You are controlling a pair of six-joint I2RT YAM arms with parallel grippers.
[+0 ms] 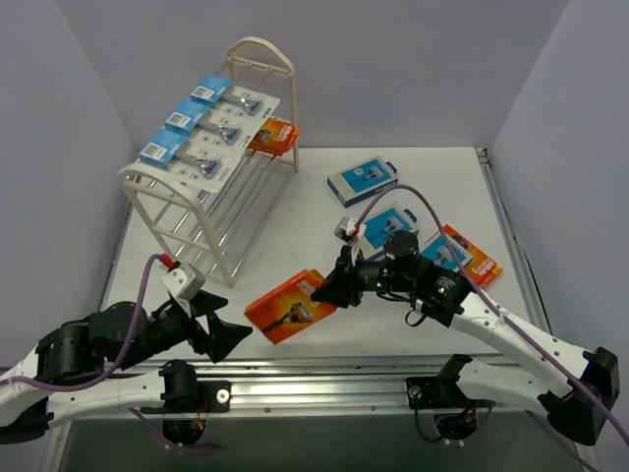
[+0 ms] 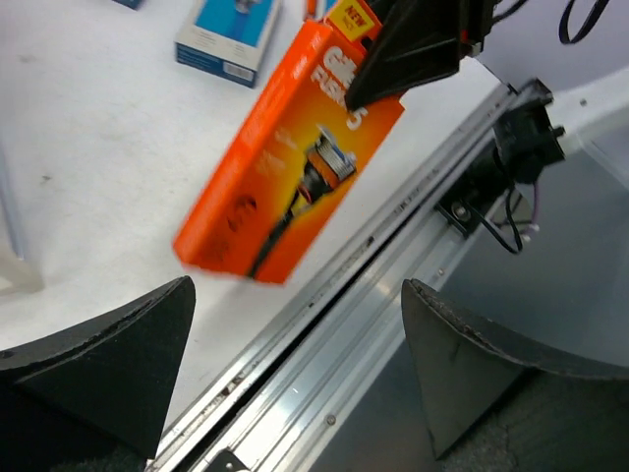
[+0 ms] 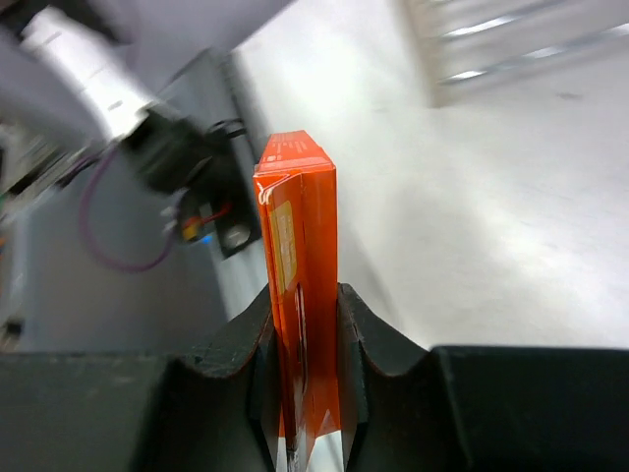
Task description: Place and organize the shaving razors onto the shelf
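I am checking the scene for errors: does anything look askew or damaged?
Only the orange box: the right hand pinches it by one end, so it slants near the front edge of the table. The left hand is open, empty. No damage shows.

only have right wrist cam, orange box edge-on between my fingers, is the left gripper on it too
observer: no, the left gripper is open and clear of the orange box; only the right gripper pinches it, at one end.
operator: whats on the shelf
observer: three blister cards lie side by side on the top tier of the shelf, with a second orange box at the far end.
operator: any packs not shelved yet
observer: four beyond your arm: a blue-and-white box, a second blue-and-white pack partly hidden by the arm, a third blue-and-white pack, and an orange pack.
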